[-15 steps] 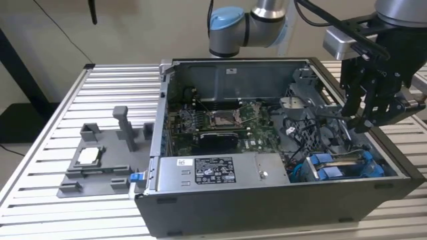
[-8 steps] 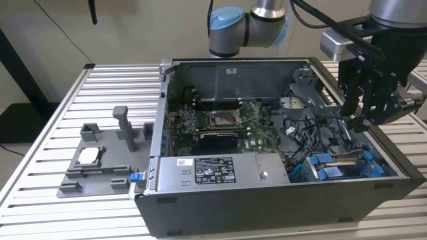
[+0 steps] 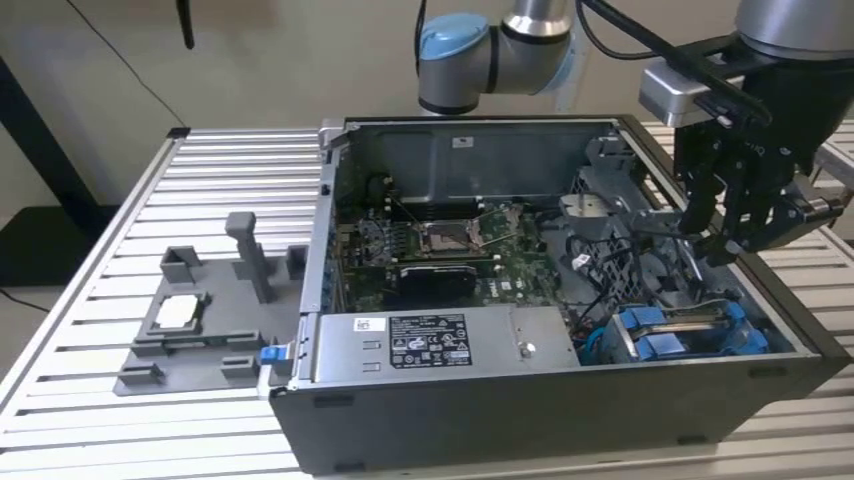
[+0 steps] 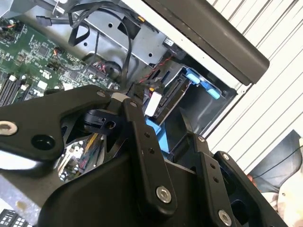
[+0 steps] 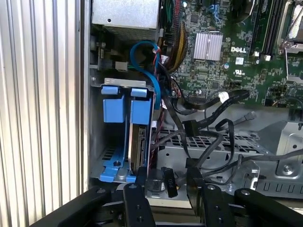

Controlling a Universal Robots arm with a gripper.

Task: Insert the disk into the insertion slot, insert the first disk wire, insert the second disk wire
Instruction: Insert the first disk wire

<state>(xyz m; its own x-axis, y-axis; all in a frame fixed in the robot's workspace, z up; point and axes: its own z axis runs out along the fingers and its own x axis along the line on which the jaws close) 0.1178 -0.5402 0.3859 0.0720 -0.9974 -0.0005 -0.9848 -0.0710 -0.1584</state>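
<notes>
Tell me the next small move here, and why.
Probably ease the gripper down toward the disk. The disk already stands in the insertion slot between blue tabs, while a black connector by the gripper is apart from it. Whether the connector is gripped, I cannot tell.

I see the exterior view standing off, high over one long side of the open computer case (image 3: 561,400). It looks down on the whole case, the slatted table (image 3: 240,170) and the arm (image 3: 487,55) beyond it. Both wrist views ride close above the case's inside, facing down, each at its own tilt. All three share the insertion slot (image 3: 694,335) (image 5: 113,111) (image 4: 201,82) and the motherboard (image 3: 441,240) (image 5: 222,61) (image 4: 38,52).
</notes>
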